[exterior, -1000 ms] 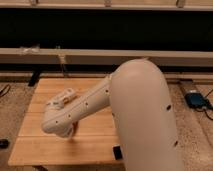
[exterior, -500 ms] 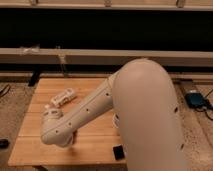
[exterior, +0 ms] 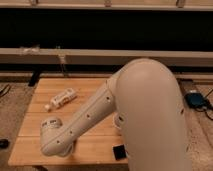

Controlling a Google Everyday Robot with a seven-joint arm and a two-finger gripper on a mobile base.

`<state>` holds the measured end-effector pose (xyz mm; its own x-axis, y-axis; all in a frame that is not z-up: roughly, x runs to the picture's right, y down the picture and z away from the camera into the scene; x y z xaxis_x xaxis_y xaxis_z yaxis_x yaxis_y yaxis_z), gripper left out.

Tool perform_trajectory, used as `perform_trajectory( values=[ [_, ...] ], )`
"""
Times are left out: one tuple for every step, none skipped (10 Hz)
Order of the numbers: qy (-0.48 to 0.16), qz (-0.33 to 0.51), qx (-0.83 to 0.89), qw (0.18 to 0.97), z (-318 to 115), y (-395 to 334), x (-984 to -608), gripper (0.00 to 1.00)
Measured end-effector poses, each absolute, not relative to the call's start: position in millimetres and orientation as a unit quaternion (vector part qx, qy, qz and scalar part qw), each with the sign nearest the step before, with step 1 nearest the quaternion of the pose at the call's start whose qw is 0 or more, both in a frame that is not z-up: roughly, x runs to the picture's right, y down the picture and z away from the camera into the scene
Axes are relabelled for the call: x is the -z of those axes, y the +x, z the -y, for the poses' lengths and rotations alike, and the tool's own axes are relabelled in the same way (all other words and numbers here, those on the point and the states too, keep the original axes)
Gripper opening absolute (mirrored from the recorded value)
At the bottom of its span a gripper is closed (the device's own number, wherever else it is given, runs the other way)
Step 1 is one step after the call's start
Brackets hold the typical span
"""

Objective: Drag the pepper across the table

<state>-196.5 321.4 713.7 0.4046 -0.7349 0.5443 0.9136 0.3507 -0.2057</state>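
Observation:
The pepper is hidden from view. The light wood table point(exterior: 45, 107) lies at the left. My white arm reaches across it, and its rounded wrist end point(exterior: 54, 137) sits low over the table's front left part. The gripper is hidden under that wrist end, so nothing of its fingers shows. A white plastic bottle with a label point(exterior: 63, 97) lies on its side on the table's back left part, apart from the arm.
A small black object point(exterior: 119, 151) sits at the table's front edge by the arm's base. A long light beige bench or shelf point(exterior: 100, 55) runs behind the table. A blue object point(exterior: 196, 100) lies on the floor at the right.
The arm's wrist end has moved a little toward the table's front left edge. The white bottle has not moved.

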Motion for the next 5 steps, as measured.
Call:
perform_trajectory(
  values=[
    [-0.246, 0.183, 0.514, 0.801, -325.2, -195.6, -711.4, 0.75],
    [-0.247, 0.183, 0.513, 0.801, -329.9, -194.0, -708.7, 0.8],
    [-0.248, 0.183, 0.512, 0.802, -333.8, -192.8, -706.5, 0.8],
    [-0.248, 0.183, 0.51, 0.803, -335.3, -192.2, -705.3, 0.8],
    [-0.249, 0.186, 0.508, 0.804, -336.2, -192.5, -703.4, 0.8]
  ],
)
